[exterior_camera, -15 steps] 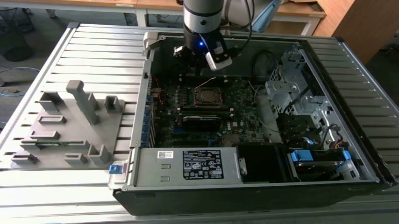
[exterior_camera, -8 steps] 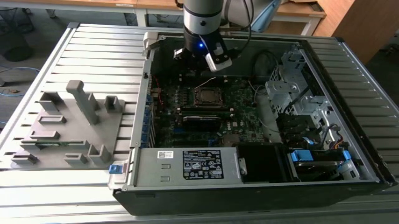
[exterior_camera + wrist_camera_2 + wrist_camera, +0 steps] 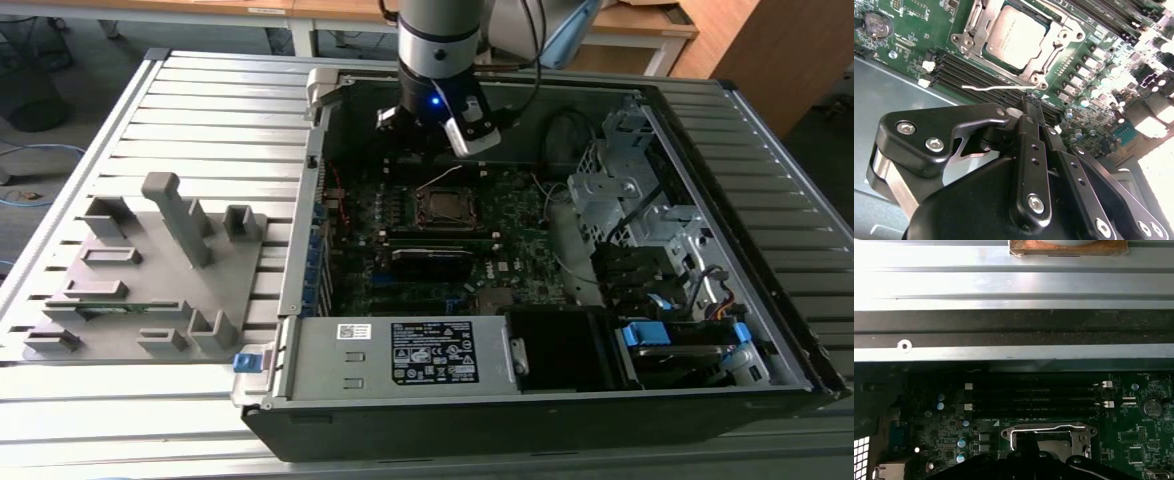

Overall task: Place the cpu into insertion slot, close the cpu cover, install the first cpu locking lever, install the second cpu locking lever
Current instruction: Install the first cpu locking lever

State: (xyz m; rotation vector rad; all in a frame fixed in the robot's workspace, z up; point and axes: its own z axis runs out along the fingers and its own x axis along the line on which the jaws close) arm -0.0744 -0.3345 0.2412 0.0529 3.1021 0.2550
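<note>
The cpu (image 3: 1014, 32) lies flat in its socket on the green motherboard (image 3: 909, 45), its grey metal top showing through the window of the cpu cover (image 3: 1054, 50). The silvery cover is down over the chip. One thin wire locking lever (image 3: 989, 88) stands free beside the socket, raised off the board (image 3: 441, 180). My gripper (image 3: 1031, 100) hangs above the socket's edge with its black fingers together, the tips close by the lever's hinged end; I cannot tell if they touch it. In the exterior view the gripper (image 3: 463, 140) is over the far side of the socket (image 3: 447, 205).
The open computer case (image 3: 307, 200) lies on a slatted metal table. Memory slots (image 3: 979, 75) run beside the socket. A power supply (image 3: 427, 355) fills the near side and a drive cage (image 3: 641, 200) the exterior view's right. A grey fixture tray (image 3: 147, 270) sits outside the case.
</note>
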